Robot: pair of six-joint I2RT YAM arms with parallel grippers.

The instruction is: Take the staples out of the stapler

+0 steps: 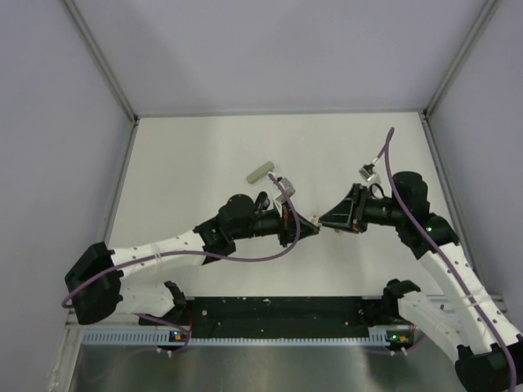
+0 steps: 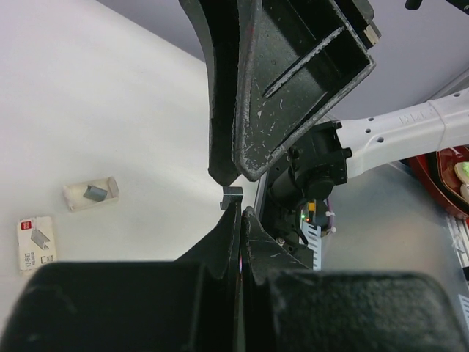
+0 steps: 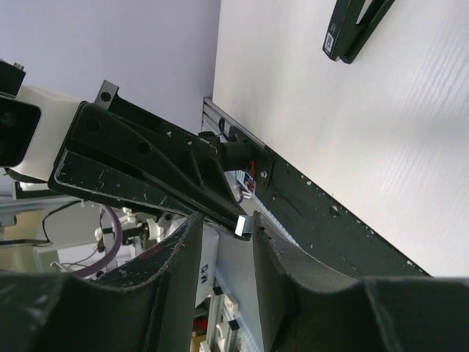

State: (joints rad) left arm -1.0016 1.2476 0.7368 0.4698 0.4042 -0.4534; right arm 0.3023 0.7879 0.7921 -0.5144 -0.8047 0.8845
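Left gripper [image 2: 236, 211] clamped on a tiny strip of staples [image 2: 231, 194]
Right gripper [image 3: 226, 227] has its jaws spread either side of that strip. Stapler [image 3: 355, 29] lies on the table [image 3: 366, 147], well apart from both, nobody holding it.

Even, bright light; soft shadows; the wrist views' near foregrounds blur darkly.

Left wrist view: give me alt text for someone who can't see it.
The left hand pinches a small grey staple strip, the right hand just above it. On the table, left of frame, lie a beige tray and a red-marked card.
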